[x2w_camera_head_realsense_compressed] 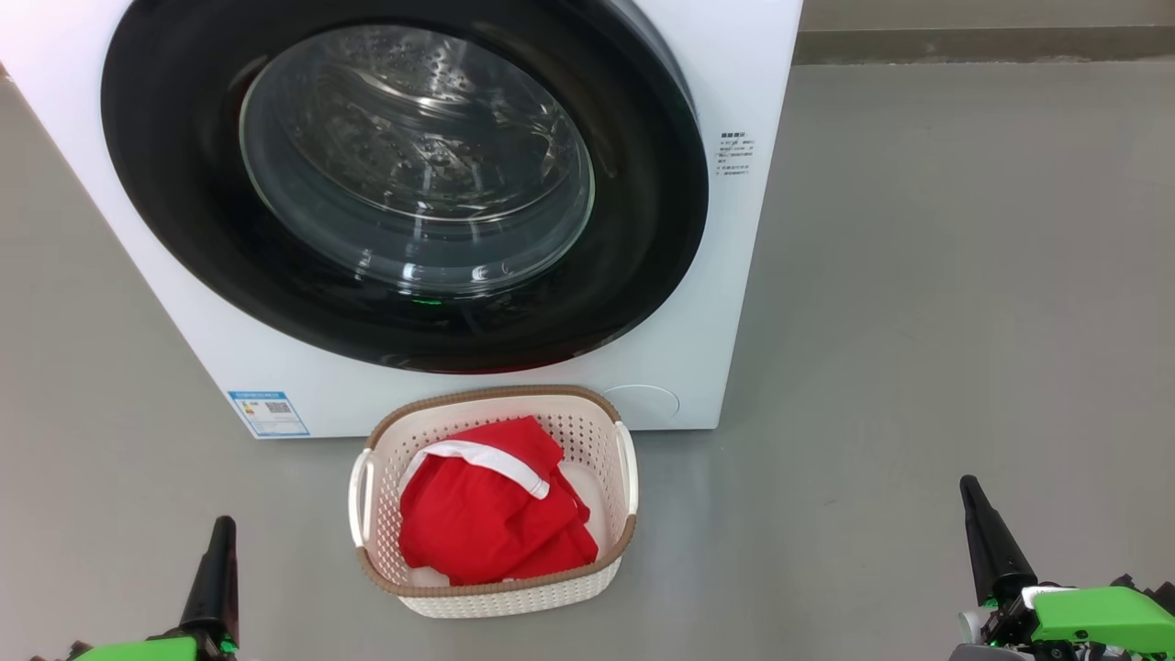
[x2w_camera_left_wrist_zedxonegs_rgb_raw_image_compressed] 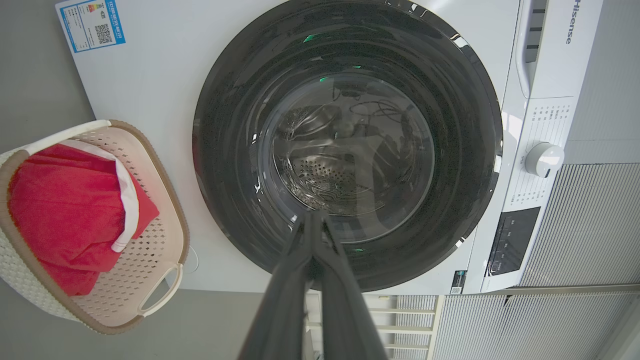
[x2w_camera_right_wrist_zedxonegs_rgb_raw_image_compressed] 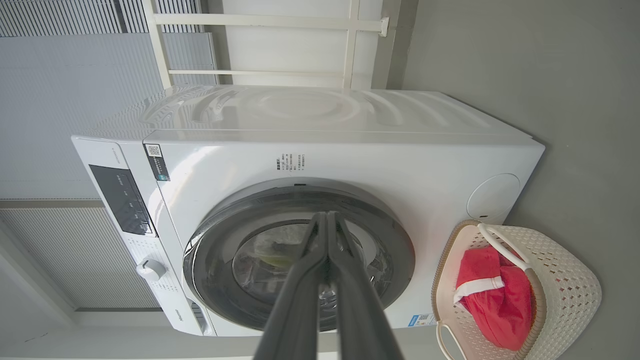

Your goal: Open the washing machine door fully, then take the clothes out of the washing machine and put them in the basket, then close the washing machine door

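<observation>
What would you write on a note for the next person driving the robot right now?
Left gripper: shut, empty, touching nothing.
Right gripper: shut, empty, touching nothing.
Washing machine door: closed flush on the washing machine.
Clothes: red, lying in the basket, which stands on the floor in front of the machine.
Done: clothes are out and the door looks closed; no red shows through the door.
Left: seemingly nothing; perhaps check that the door has latched.
</observation>
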